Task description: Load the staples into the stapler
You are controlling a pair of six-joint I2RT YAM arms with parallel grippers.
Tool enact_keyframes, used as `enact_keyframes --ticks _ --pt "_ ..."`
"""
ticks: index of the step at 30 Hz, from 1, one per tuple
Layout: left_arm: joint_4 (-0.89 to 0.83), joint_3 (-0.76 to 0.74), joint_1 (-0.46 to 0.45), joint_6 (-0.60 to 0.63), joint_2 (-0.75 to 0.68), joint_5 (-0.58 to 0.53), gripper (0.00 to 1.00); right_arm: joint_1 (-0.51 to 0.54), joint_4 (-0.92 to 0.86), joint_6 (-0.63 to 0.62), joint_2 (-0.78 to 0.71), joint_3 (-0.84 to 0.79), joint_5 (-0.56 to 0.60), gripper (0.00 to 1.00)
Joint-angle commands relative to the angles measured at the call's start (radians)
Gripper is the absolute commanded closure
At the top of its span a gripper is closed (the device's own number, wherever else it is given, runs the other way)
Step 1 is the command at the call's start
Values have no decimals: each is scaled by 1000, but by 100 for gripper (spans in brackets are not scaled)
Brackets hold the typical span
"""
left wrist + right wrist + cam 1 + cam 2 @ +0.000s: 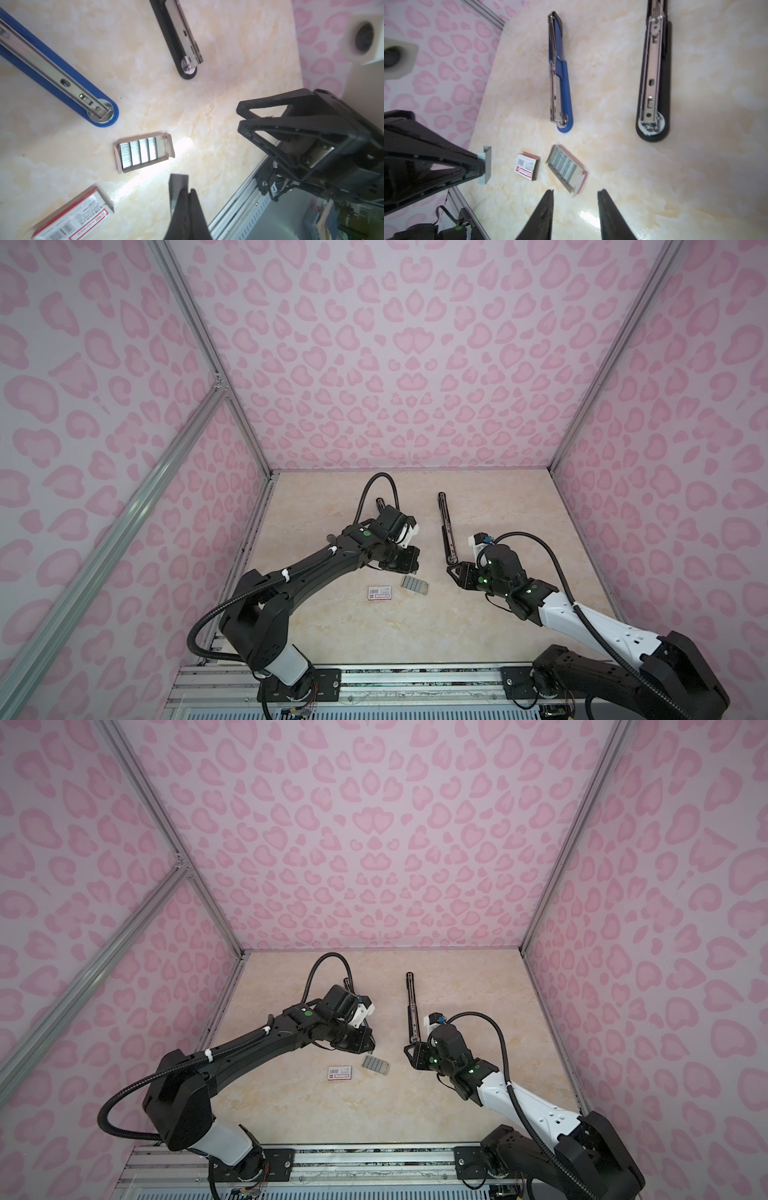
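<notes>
Left hand (188,193) clamps a strip of staples (485,164) crosswise at its tips. Blue stapler (62,80) lies ahead, off to one side, open channel slanting away, nearer this hand. Right hand (575,191) gapes, empty.

Silvery staples (138,152) lay in rows in an open tray (170,145); one strip (485,165) was, I believe, pinched by the left gripper (188,192). Blue stapler (561,87) and black stapler (653,72) lay opened flat.

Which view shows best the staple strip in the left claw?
The right wrist view: the staple strip, gripped by the left claw, shows its whole length. The left wrist view shows only one end. In both top views it is too small.
</notes>
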Motion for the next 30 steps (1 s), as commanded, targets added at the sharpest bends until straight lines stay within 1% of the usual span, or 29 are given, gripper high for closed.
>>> enact_keyframes --ticks 1,4,7,11,13,16,21,25,30 --pt "136 -26 26 33 -72 157 97 -24 99 -16 -31 12 -95 58" --pt "199 -59 54 28 -137 233 97 -55 147 -4 -54 31 -177 56" --pt "258 -89 68 25 -193 284 97 -77 204 21 -63 48 -259 55" --pt "350 -123 79 -7 -241 382 97 -78 312 72 -63 60 -361 53" --pt "382 -134 81 -21 -255 411 97 -80 365 96 -64 63 -396 50" --pt "426 -141 81 -46 -270 459 97 -79 444 139 -61 63 -436 47" --pt "503 -152 81 -100 -285 525 97 -78 578 211 -46 66 -498 45" --pt "523 -154 81 -120 -291 541 97 -79 638 243 -31 68 -525 42" --pt "550 -157 79 -141 -295 559 97 -74 735 291 -11 63 -555 42"
